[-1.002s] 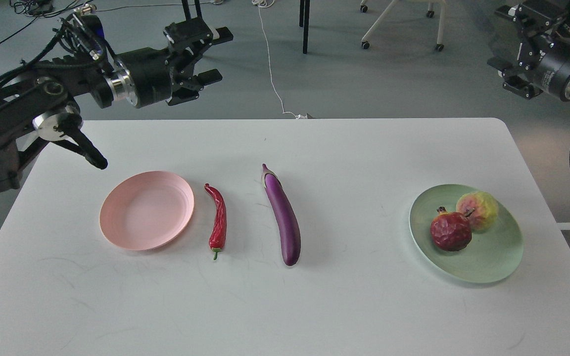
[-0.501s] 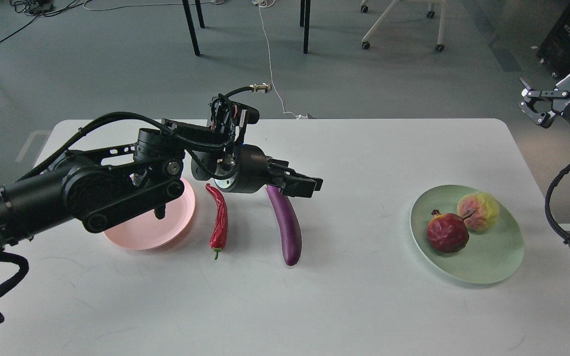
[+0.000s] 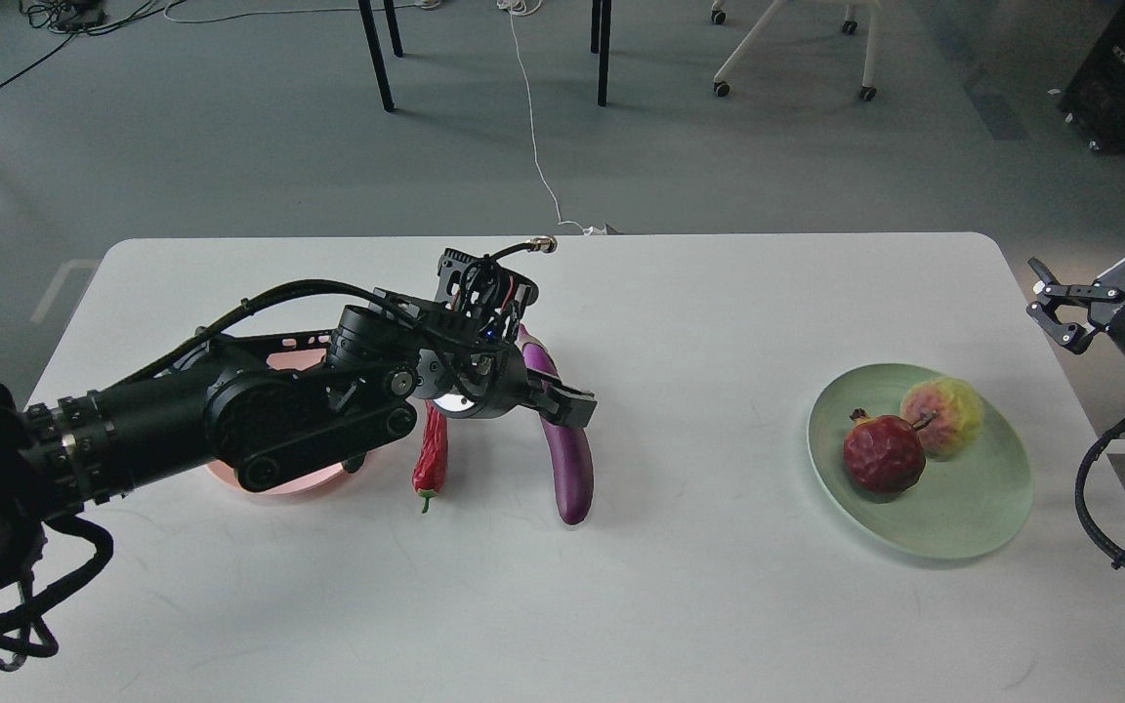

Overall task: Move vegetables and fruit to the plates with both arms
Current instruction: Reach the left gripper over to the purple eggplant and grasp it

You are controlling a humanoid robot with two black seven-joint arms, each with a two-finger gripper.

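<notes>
The purple eggplant [image 3: 570, 469] lies at the table's middle, with the red chili pepper [image 3: 431, 461] just to its left. My left gripper [image 3: 567, 403] is low over the eggplant's upper half. Its dark fingers cross the eggplant and cannot be told apart. My left arm covers most of the pale pink plate [image 3: 274, 485]. The pale green plate [image 3: 963, 532] at the right holds the dark red pomegranate [image 3: 883, 452] and the yellow-green and pink fruit [image 3: 948, 415]. My right gripper [image 3: 1036, 290] is open and empty, off the table's right edge.
The white table [image 3: 680, 605] has a rounded far right corner. On the floor beyond it are a white cable [image 3: 535, 146], black table legs [image 3: 603, 59] and a wheeled chair base [image 3: 787, 49].
My left arm has swung from above the table's far left corner across the pink plate and down onto the eggplant. My right arm has drawn back and lowered at the right edge. No food has moved.
</notes>
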